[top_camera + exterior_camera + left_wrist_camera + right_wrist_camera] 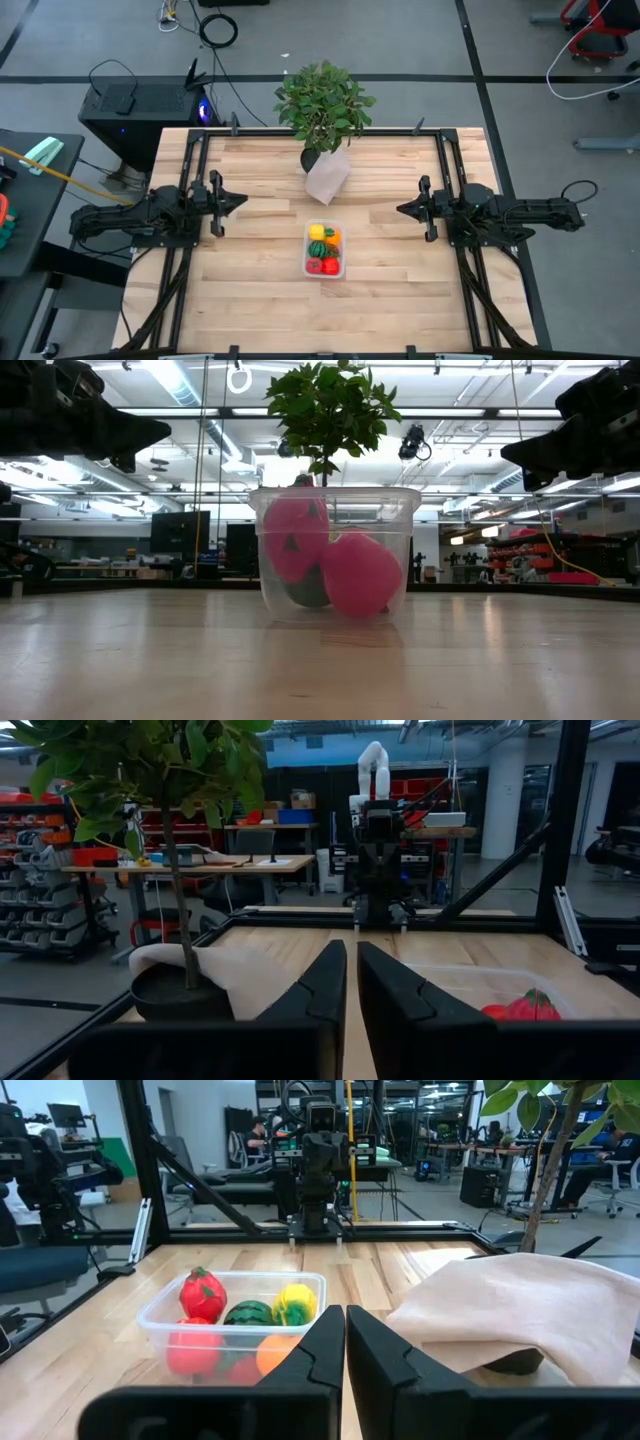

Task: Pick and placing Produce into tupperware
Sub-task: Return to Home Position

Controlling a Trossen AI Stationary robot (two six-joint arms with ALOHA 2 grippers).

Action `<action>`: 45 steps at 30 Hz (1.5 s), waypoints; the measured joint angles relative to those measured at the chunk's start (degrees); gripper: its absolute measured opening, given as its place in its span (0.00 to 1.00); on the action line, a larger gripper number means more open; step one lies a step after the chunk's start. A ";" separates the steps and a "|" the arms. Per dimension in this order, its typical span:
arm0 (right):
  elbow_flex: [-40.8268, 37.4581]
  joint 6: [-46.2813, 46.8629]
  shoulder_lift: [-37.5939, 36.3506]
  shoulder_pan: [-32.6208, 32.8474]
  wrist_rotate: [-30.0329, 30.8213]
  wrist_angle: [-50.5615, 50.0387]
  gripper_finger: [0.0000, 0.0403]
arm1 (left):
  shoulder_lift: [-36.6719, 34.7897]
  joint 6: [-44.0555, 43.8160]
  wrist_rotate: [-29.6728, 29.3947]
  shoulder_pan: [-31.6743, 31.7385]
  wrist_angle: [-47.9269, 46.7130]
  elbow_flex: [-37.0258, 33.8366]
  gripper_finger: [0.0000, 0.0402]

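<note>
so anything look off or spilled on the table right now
Nothing spilled: the produce all sits inside the tupperware, upright mid-table. Only the pale wrap on the plant pot looks rumpled, sagging to one side. The left gripper and right gripper wait at the sides.

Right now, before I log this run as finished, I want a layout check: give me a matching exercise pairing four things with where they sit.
Things:
1. tupperware
2. potted plant
3. left gripper
4. right gripper

Places:
A. left side of the table, fingers shut, empty
B. table edge at the top of the high view
C. middle of the table, produce inside
D. right side of the table, fingers shut, empty

Pairs: 1-C, 2-B, 3-A, 4-D
</note>
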 joint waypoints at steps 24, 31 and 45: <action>0.00 0.00 0.00 0.00 0.00 0.00 0.05 | 0.00 0.01 0.00 -0.01 0.00 -0.02 0.08; 0.00 -0.01 0.01 0.00 0.00 -0.02 0.05 | 0.00 0.01 0.00 -0.02 0.00 -0.02 0.05; 0.00 -0.01 0.01 0.00 0.00 -0.02 0.05 | 0.00 0.00 -0.01 -0.02 0.01 -0.04 0.09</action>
